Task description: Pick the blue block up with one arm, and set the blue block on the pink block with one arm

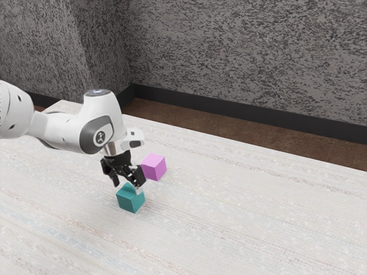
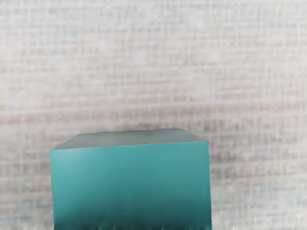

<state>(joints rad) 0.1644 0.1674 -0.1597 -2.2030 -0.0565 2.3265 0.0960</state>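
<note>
The blue block (image 1: 131, 199), teal in shade, sits on the worktop (image 1: 258, 217) at the lower left of centre in the exterior view. It is a cube, so no long axis matters. The hand (image 1: 127, 182) hangs directly above it, fingers spread and gripping nothing, tips near its top face. The next move looks like a straight drop. The pink block (image 1: 153, 167) stands just beside it, up and toward the exterior view's right.

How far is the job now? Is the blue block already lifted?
Not lifted. Done: the gripper hangs right above the blue block. In hand: the grasp; it looks open, and the block sits on the table. Left: closing, lifting, and setting it on the pink block, whose top is bare.
</note>
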